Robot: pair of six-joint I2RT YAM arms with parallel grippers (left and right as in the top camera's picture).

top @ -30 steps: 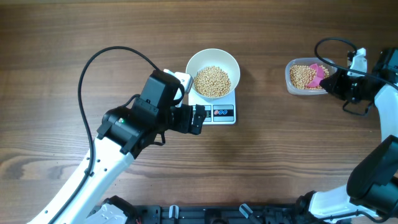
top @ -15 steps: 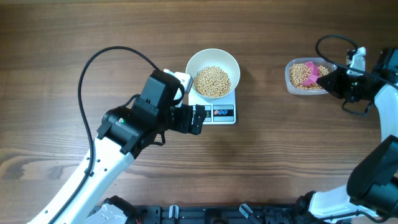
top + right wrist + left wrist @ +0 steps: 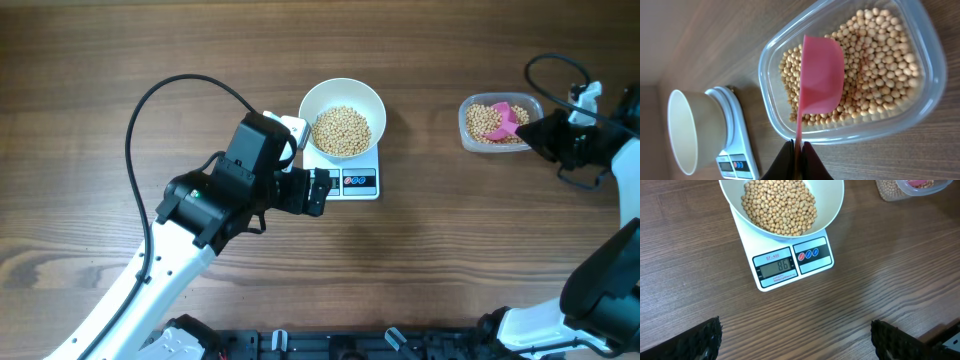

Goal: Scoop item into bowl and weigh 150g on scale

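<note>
Table: brown wood grain, carries every item listed below
Scale: flat, white, rectangular, near the middle of the table; display reads 86, with coloured buttons beside it
Bowl: round, plain white, upright, standing on the rear part of the scale and overhanging its far edge
Beans: small, round, beige-yellow; one heap covers the floor of the bowl, a second lot lies in the tub
Tub: clear plastic, rounded rectangle, well apart from the scale toward the right side, partly filled with beans
Scoop: pink, thin handle, head inside the tub over the beans; whether it touches them cannot be told
Right fingers: clenched on the end of the scoop's handle, just outside the tub's rim
Left fingers: spread wide, grasping nothing, over bare table just in front of the scale, one tip at each lower corner of the wrist view
Left arm: black and white, reaching from the near left toward the scale
</note>
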